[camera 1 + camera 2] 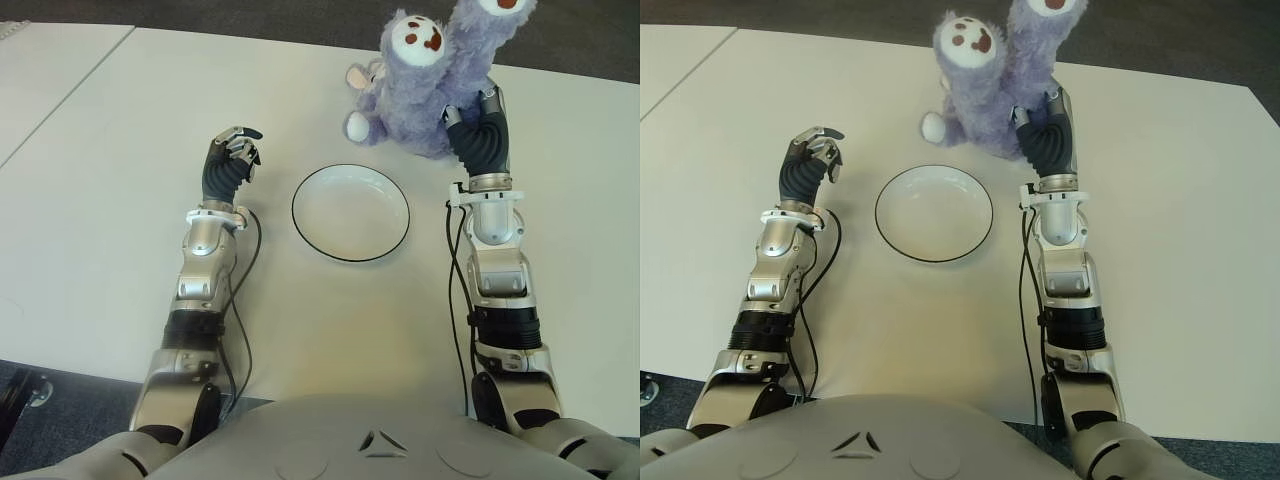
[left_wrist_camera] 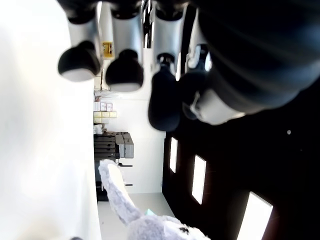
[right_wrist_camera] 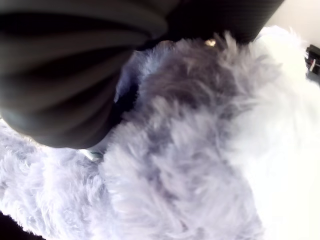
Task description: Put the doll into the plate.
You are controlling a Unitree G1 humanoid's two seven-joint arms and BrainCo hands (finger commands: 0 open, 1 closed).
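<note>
Purple plush fur makes up the one doll (image 1: 430,85), a soft toy with white patches and brown marks on the ends of its limbs. It is beyond the plate (image 1: 351,212), toward the robot's right, with two thick limbs pointing up; whether its lower part touches the surface (image 1: 100,200) cannot be told. One plate is on the surface, white with a thin dark rim, and it has nothing in it. It lies between the two arms and apart from both.

Two hands are in view. The right hand (image 1: 478,125) is pressed into the doll's side, and its wrist view is almost filled by fur (image 3: 190,150) against the dark palm. The fingers are closed into the plush, so this hand grips the doll.

The left hand (image 1: 232,155) shows to the left of the plate, well apart from the doll. Its fingers (image 2: 122,70) are curled inward with the rounded tips close together, and they hold nothing. In the left wrist view a part of the doll shows farther off, below these fingertips.
</note>
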